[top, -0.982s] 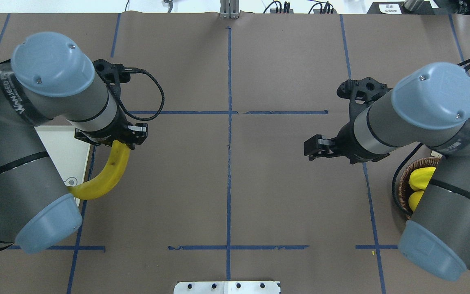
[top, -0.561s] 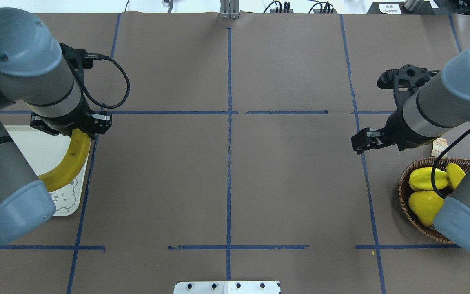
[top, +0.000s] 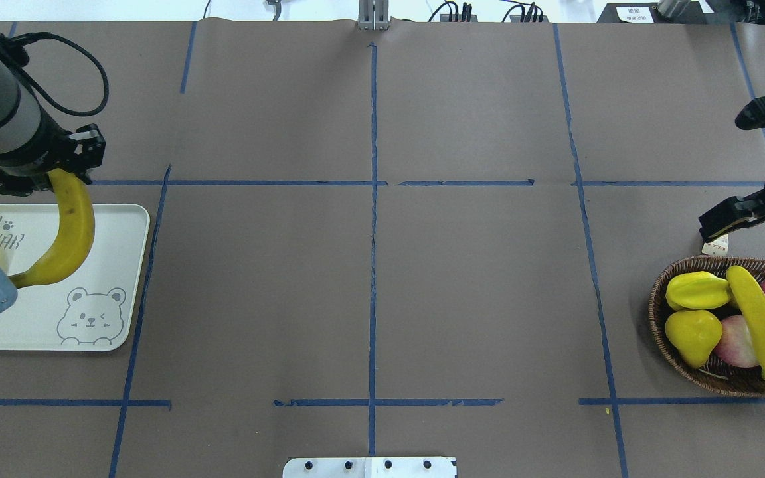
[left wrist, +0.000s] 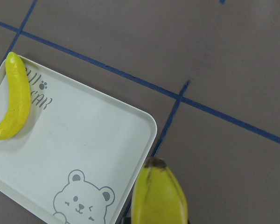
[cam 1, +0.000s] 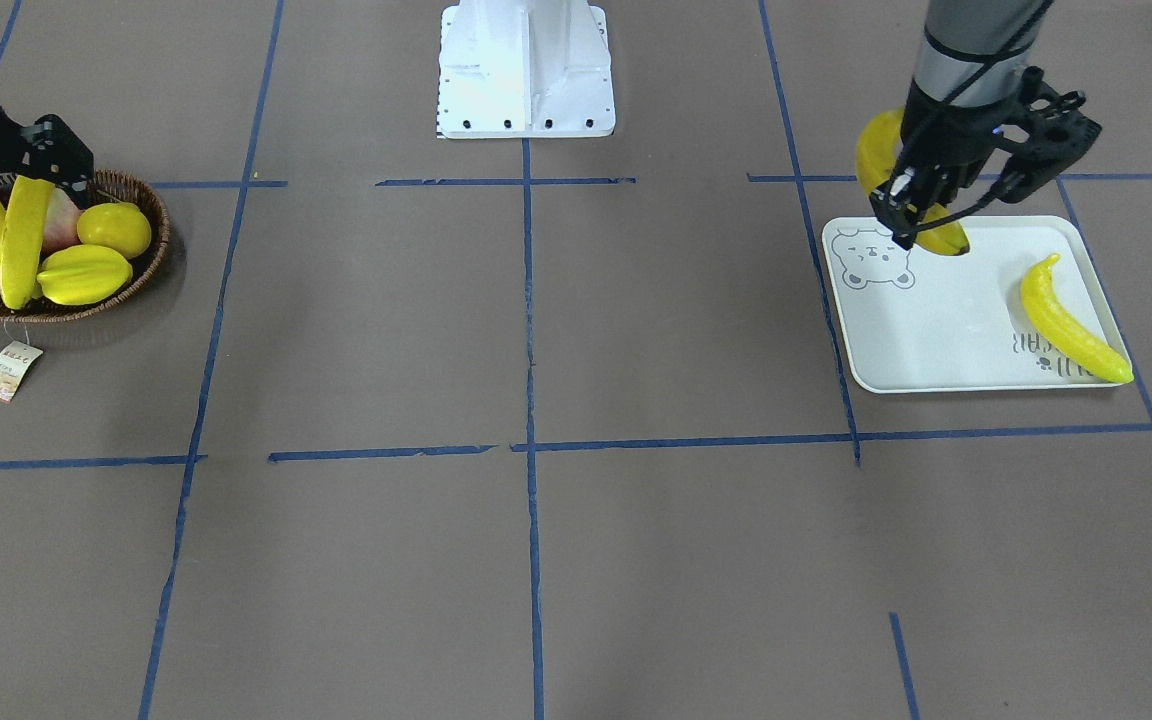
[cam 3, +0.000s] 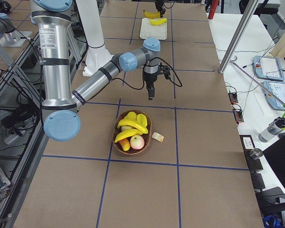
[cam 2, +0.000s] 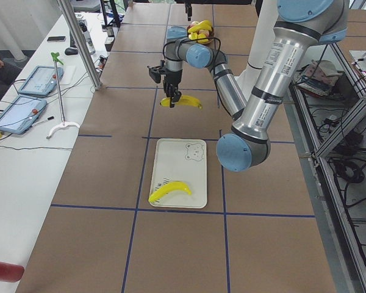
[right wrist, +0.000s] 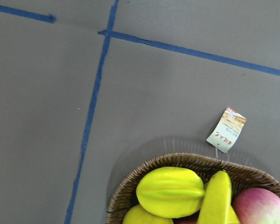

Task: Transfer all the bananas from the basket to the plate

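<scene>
Left gripper [top: 57, 174] clamped on the darker banana [top: 67, 236], held above the plate [top: 100, 325]; its far tip hangs toward 7 o'clock. Second banana [cam 1: 1071, 320] lies along the plate's rim beside the lettering. Right gripper [top: 728, 221] empty, jaws wide open, hangs at 12 o'clock of the basket [top: 661, 345]. Two bananas [top: 754, 318] there. Table centre open.

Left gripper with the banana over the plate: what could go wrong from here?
1. The left gripper holds the banana by one end near the plate edge; a release here might let it roll off.
2. The banana already on the plate lies at the far side; a swing could knock it.
</scene>
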{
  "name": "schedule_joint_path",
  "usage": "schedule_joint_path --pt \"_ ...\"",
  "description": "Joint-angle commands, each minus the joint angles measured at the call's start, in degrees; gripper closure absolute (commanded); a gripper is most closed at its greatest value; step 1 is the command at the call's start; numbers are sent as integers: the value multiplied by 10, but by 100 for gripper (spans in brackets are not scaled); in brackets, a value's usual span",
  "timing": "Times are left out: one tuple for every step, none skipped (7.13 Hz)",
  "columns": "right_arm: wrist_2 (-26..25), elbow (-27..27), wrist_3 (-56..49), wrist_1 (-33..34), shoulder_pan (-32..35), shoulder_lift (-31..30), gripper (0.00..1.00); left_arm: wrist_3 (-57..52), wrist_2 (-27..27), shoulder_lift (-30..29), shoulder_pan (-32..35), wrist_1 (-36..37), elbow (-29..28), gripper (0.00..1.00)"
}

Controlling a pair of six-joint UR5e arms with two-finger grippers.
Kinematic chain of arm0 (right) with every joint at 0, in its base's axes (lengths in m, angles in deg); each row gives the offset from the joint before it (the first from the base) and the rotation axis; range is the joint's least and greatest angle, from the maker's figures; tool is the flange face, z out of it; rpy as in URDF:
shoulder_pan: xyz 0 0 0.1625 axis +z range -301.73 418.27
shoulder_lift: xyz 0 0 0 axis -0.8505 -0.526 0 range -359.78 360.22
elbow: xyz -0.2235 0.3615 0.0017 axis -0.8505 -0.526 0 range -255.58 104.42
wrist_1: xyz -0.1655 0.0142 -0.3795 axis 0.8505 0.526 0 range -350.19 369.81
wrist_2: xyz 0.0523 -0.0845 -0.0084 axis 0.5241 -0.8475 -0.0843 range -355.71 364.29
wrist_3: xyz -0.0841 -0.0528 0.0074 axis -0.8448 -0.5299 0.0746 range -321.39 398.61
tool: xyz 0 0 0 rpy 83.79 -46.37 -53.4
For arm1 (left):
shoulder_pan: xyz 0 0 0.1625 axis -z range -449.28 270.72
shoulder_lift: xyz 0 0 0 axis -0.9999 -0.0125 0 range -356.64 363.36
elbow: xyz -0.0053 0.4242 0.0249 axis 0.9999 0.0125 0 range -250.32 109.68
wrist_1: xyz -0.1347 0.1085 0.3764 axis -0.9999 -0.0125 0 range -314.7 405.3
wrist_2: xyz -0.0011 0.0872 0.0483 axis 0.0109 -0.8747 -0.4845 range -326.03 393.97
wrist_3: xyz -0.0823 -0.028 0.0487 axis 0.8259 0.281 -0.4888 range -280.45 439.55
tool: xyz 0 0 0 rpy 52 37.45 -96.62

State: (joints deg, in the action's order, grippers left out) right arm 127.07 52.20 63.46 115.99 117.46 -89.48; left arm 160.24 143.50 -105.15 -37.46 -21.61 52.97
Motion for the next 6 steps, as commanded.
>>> schedule_joint_path --pt "11 -3 -47 0 27 -23 1 21 78 89 73 -149 -61 100" --pt "11 -3 -47 0 27 -24 1 18 117 125 93 -221 -98 100" --pt "11 -3 -46 0 27 -24 1 19 119 161 94 -327 -152 100" --pt "10 -3 -46 0 27 -24 1 22 119 173 94 -410 -210 100" --pt "10 -2 -45 0 27 -24 1 24 119 175 94 -459 -262 100" --pt "11 -2 -44 0 27 -23 1 41 119 175 93 -492 -301 99"
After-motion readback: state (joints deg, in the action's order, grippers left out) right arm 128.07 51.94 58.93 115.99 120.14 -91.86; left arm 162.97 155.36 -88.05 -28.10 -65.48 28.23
